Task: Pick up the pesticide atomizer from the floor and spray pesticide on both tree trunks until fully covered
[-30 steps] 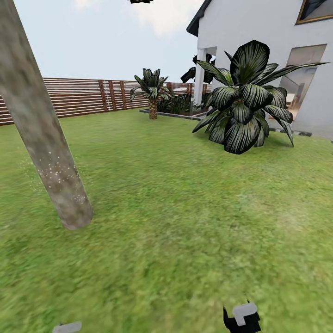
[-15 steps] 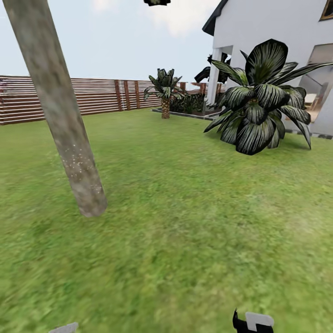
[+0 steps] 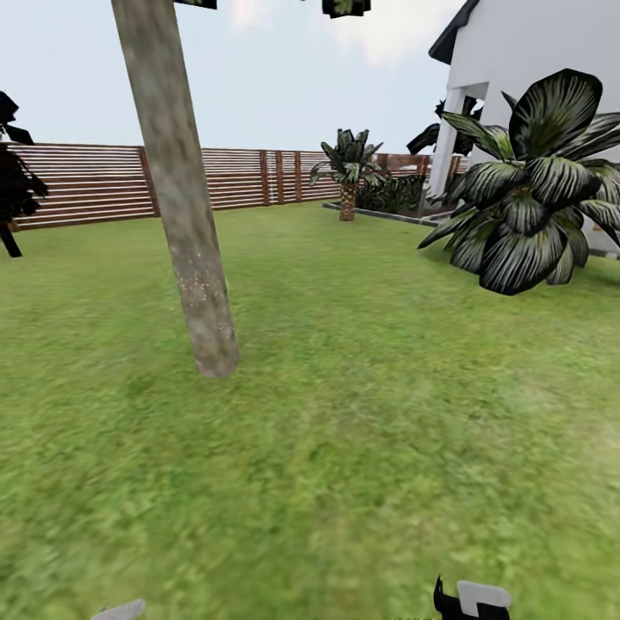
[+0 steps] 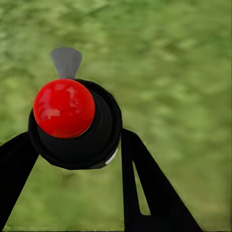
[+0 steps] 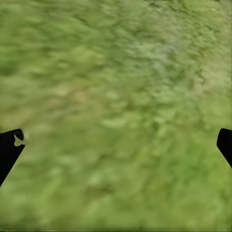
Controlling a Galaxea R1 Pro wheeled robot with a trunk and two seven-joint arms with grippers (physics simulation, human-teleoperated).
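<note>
Atomizer [image 4: 72, 123] sits right between the 2 black fingers [image 4: 145, 188] of the left gripper [image 4: 72, 159]. The wrist view looks down on its red round top, its black body and a small grey nozzle [image 4: 66, 62] that sticks out past the fingertips. The fingers press close on both sides of it, so the left jaws are closed on the atomizer. Under it is only blurry green grass.

The right gripper [image 5: 116, 140] holds nothing. Its 2 dark fingertips [image 5: 9, 150] sit far apart at the edges of its wrist view, wide open over the lawn [image 5: 116, 96].

In the head view, a bit of each gripper peeks in at the bottom edge. Ahead of the left jaws, and a little to their right, stands the tree trunk [image 3: 185, 224]. It is pale, smooth and straight, and its long line goes up and down with a slight lean. The left arm is the nearer one, and it has the sprayer. My guess is the nozzle must now turn up from the grass to face the trunk.

Farther off are a big dark leafy bush [image 3: 525, 207], a small palm [image 3: 347, 172], the brown fence [image 3: 95, 181] and the white house [image 3: 534, 52]. The head view shows the trunk. The left wrist view shows the grip.
</note>
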